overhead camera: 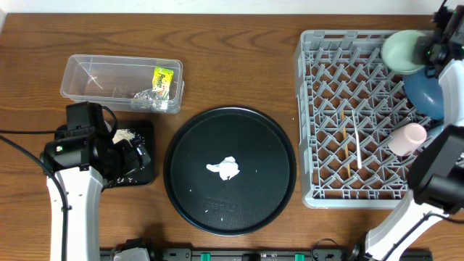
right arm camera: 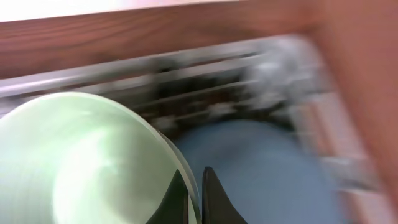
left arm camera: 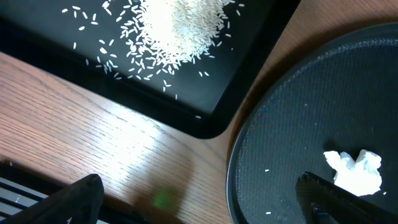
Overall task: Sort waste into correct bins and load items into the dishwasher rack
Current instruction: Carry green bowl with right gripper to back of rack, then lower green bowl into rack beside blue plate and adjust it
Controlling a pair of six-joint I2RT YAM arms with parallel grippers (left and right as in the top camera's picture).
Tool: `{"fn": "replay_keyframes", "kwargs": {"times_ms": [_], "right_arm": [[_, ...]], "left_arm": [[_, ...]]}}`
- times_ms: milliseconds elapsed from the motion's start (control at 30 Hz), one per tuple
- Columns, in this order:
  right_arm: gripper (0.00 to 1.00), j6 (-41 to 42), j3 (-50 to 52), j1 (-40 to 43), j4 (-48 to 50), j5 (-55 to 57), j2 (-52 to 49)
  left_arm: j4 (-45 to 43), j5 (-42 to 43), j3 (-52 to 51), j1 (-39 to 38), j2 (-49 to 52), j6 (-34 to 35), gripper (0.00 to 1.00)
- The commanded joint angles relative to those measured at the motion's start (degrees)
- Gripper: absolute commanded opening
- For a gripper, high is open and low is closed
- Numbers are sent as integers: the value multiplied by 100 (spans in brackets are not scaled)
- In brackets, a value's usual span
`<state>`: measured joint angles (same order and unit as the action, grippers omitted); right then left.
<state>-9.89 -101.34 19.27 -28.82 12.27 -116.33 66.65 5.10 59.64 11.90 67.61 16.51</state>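
Wooden surface: right fingers clamp the mint-green bowl by its thin rim at the rack corner, where a slip could knock the blue bowl; left fingers gape empty by the tissue.

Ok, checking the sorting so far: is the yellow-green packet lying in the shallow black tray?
No, the yellow-green packet lies inside the clear plastic tub, not in the shallow black tray that holds the rice.
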Motion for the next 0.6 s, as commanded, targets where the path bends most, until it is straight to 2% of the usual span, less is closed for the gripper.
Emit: {"fn": "replay_keyframes", "kwargs": {"times_ms": [0,67,200,333,567], "right_arm": [[1,-560,-210,-289,90,2417,378],[1,-785,-210,-490,98,3112,380],[1,-951,-201,-981,98,3803,372],[1,-957,-199,-1333,138,4131,372],[1,-1751,-42,-1480,216,4472,372]], "left_arm": [[15,-109,59,31,-11,35,100],[15,-109,59,31,-11,35,100],[15,-109,59,31,-11,35,100],[20,-109,59,31,-11,33,100],[22,-109,59,31,-11,33,100]]}}
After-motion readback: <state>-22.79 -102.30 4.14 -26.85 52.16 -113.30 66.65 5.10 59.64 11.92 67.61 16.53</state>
